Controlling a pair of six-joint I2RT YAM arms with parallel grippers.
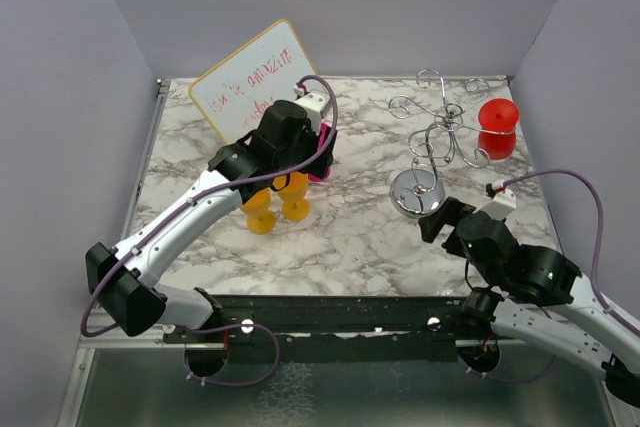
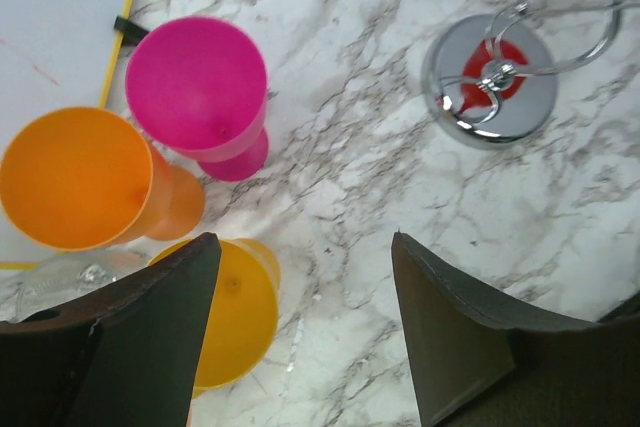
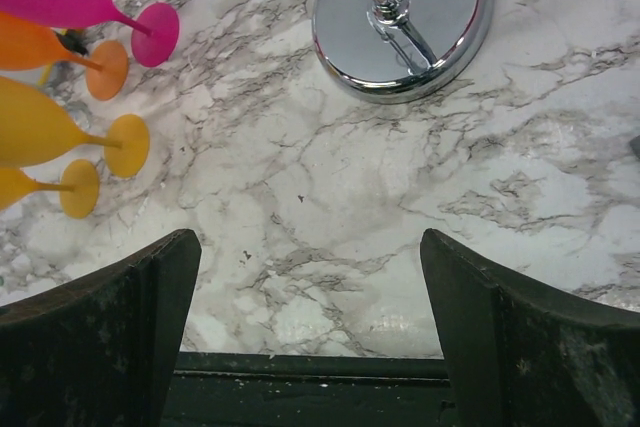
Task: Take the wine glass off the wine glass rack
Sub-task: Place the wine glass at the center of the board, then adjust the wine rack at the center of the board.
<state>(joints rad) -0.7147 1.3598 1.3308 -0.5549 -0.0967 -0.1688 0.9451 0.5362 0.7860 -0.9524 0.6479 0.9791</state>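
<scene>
Rack of shiny silver wire, the wine glass rack [image 1: 416,193], stands right of centre on the marble table [image 1: 340,237], its round mirrored base toward me and its curled arms spreading above a thin post. On its far right arm I see the red wine glass [image 1: 497,137], apparently hanging foot up, not yet taken off.

The right gripper [image 3: 310,337] hovers just on the near side of the rack's base, its fingers spread wide with only bare marble between them, grasping nothing.

Well to the left, the left gripper [image 2: 300,332] hangs over a cluster of standing glasses: a pink glass [image 2: 200,87], an orange glass [image 2: 75,177] and a yellow glass [image 2: 245,312]. Its fingers are parted and clasp nothing; the yellow glass shows partly under one of them.

Behind the cluster leans a yellow-edged whiteboard [image 1: 250,77] with red handwriting, too faint for me to read.
</scene>
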